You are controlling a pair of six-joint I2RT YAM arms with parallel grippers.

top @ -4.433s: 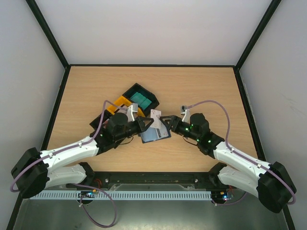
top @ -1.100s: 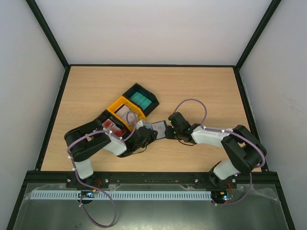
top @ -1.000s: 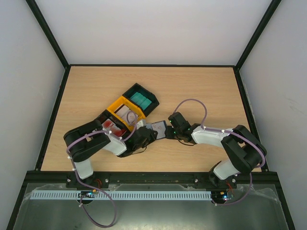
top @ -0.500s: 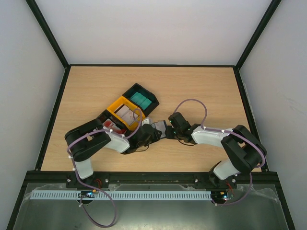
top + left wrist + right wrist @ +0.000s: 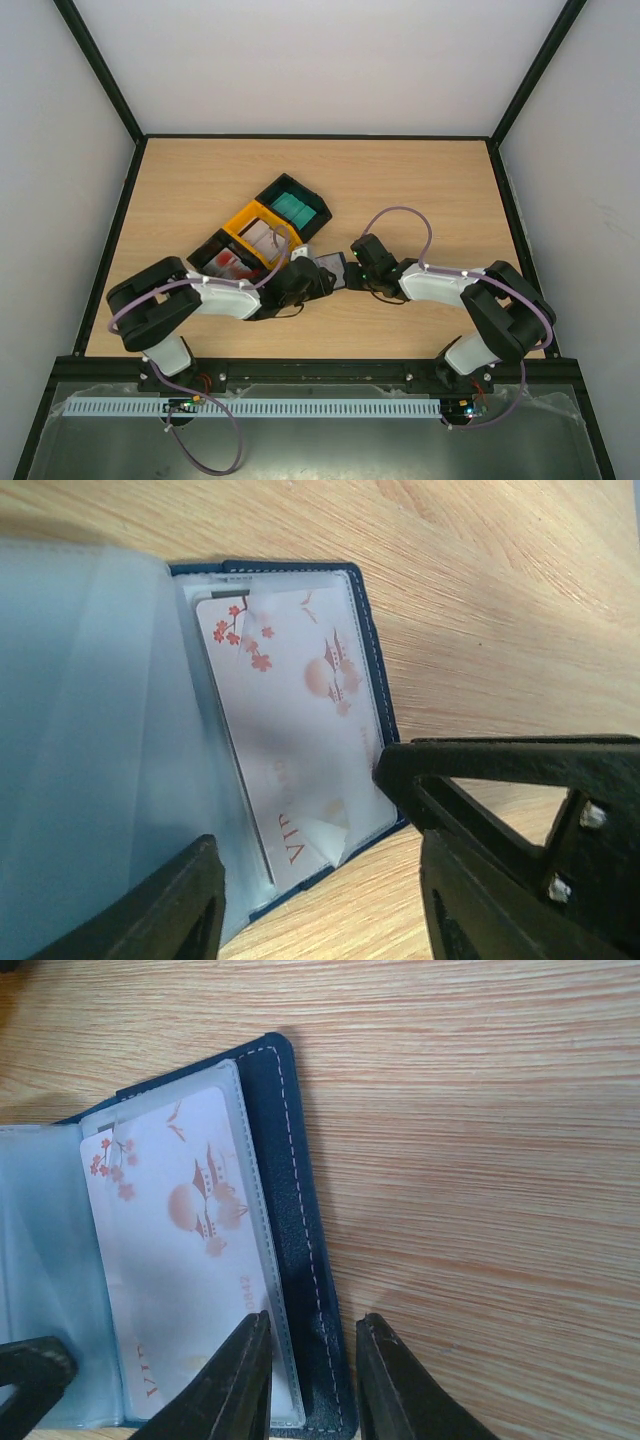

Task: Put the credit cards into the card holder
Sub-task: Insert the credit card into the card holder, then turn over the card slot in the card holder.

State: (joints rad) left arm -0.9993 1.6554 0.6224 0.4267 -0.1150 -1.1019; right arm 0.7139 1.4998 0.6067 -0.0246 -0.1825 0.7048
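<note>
Card holder (image 5: 292, 1180) open, blossom-print card (image 5: 170, 1260) sleeved — right hand (image 5: 315, 1326) straddles edge, left hand (image 5: 300, 815) wide.

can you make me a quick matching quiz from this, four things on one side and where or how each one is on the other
Things
1. card holder
2. blossom-print card
3. yellow tray
4. right claw

States
a. tucked inside a clear sleeve
b. lying open, navy cover underneath
c. straddling the card holder's edge
d. holding whitish cards

Pairs: 1-b, 2-a, 3-d, 4-c
</note>
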